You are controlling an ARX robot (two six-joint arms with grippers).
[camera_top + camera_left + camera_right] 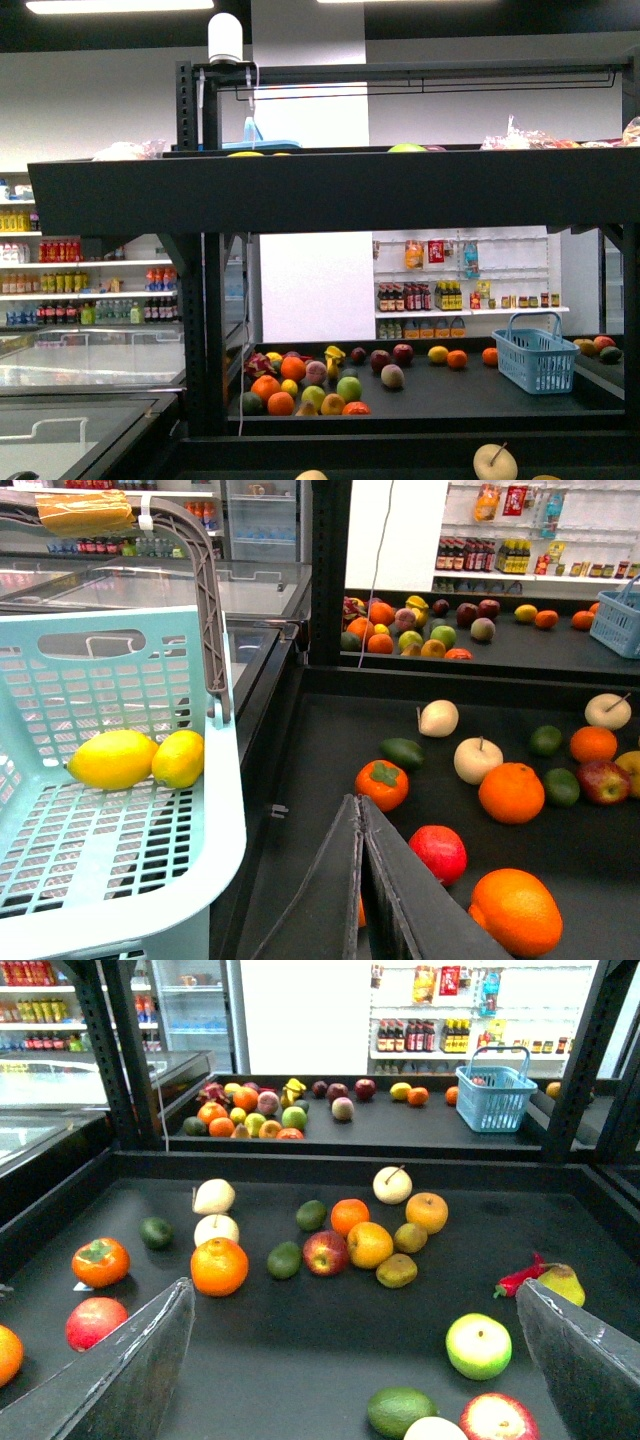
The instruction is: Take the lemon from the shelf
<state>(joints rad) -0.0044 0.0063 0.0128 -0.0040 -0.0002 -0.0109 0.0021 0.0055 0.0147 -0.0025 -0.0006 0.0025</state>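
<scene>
Two lemons (pixel 112 759) lie in the basket (pixel 215 810) beside the shelf (pixel 330 1340), suggesting collection there; left gripper (pixel 362 880) fingers together, right gripper (pixel 350 1360) fingers apart over the fruit.

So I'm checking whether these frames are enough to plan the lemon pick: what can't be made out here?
- Front view: the top tray's contents sit behind the shelf front lip; only slivers show.
- Front view: the near tray is cut off by the bottom edge; neither end effector is in view.
- Left wrist view: the closed left end effector covers fruit behind it; a basket holds two lemons.
- Right wrist view: the open right end effector fingers hide the tray corners.
</scene>
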